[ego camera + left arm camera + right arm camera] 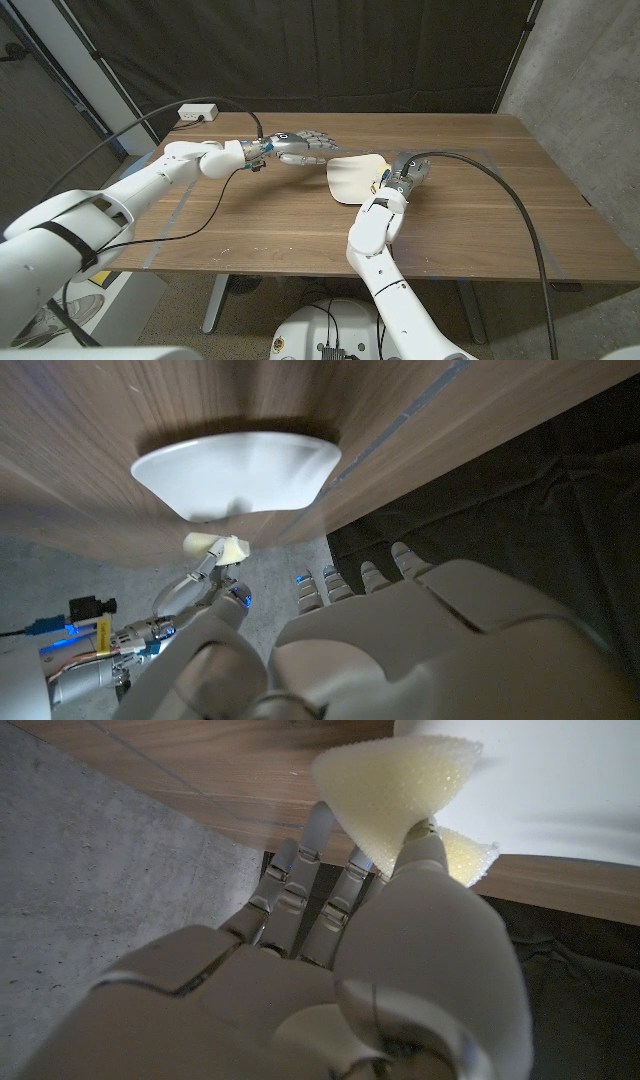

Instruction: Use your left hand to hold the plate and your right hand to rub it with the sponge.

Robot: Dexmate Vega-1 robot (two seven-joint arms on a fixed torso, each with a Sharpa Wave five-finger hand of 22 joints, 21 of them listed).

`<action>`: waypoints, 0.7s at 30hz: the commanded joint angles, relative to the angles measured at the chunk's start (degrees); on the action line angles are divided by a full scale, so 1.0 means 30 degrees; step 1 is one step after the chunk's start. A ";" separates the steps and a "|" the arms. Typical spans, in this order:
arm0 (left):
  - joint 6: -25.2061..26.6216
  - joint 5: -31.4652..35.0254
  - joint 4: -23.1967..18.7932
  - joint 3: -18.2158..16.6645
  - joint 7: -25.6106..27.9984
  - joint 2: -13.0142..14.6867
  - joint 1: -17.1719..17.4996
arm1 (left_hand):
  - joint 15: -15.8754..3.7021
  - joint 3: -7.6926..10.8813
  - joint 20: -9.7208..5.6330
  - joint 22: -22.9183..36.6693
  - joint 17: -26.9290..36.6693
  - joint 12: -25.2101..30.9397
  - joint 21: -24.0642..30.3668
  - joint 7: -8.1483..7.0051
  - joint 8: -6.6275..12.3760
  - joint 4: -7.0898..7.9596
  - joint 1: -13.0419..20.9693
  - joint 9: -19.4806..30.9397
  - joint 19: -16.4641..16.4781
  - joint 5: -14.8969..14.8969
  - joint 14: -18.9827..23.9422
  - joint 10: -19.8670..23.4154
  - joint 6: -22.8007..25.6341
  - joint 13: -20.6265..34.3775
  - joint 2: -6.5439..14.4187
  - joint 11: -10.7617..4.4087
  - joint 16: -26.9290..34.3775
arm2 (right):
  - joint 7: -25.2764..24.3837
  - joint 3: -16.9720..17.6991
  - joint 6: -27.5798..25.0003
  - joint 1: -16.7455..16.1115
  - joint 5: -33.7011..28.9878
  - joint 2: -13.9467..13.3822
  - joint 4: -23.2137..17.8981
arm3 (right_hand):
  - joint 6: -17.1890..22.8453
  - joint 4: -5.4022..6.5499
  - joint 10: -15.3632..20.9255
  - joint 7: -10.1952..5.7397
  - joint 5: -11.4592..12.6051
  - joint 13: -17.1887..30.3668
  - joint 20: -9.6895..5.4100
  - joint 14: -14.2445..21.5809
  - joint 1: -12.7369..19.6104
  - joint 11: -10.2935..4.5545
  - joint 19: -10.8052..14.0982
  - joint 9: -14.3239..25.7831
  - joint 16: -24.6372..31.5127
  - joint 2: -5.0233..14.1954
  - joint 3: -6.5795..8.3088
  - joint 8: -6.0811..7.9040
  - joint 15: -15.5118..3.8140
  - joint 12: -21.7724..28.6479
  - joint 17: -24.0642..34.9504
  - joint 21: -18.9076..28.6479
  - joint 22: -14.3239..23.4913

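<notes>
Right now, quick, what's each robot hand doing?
Left hand: open, fingers stretched out beside the plate, holding nothing.
Right hand: holding the yellow sponge pinched in its fingers, at the plate's edge.

Wooden table (250, 225) with plate (352, 177) and white power strip (194, 113)

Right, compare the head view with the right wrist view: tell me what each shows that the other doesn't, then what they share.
Head view alone: the left hand beside the plate's edge, whether touching I can't tell, and a white power strip at the table's far corner. Right wrist view alone: the sponge seen close, pinched and folded between the right hand's fingers, right at the plate's rim. Both share the plate, the right hand and the wooden table.
</notes>
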 commanded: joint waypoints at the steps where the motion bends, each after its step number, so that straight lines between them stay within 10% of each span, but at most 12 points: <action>1: -0.0503 -0.4523 0.0313 -0.1108 0.1155 0.0090 0.0850 | -0.0268 -0.0115 -0.0020 0.0104 0.0055 0.0084 0.0138 -0.0056 0.0136 -0.0019 -0.0124 0.0093 -0.2183 -0.0057 -0.0293 -0.0309 -0.0294 0.0062 0.0093 0.0014 0.0004 | -0.1898 0.0829 -0.0632 -0.0649 0.0594 0.0633 -0.1414 | 0.0220 0.0021 0.0144 -0.0008 0.0068 0.0048 -0.1299 0.0211 0.0019 0.0052 -0.0064 0.0113 -0.0097 0.0138 -0.0007 0.0038 -0.2944 0.0078 0.0045 0.0128 -0.0008; 21: 0.1392 -1.5820 0.0255 -0.3022 -0.4845 0.0233 0.3386 | -0.0016 -0.0345 0.0049 0.0114 0.0074 0.0138 0.0373 -0.0045 0.0087 -0.0078 -0.0161 0.0093 -0.1720 -0.0154 -0.0353 -0.0870 -0.1248 0.0062 -0.0164 0.0111 0.0090 | -0.1962 0.1992 -0.0651 -0.0470 0.1385 0.0490 -0.2044 | 0.0203 0.0053 0.0149 -0.0011 0.0048 0.0108 -0.1313 0.0216 0.0020 0.0052 -0.0166 0.0118 -0.0204 0.0149 -0.0050 -0.0031 -0.2943 -0.0052 0.0074 0.0574 -0.0273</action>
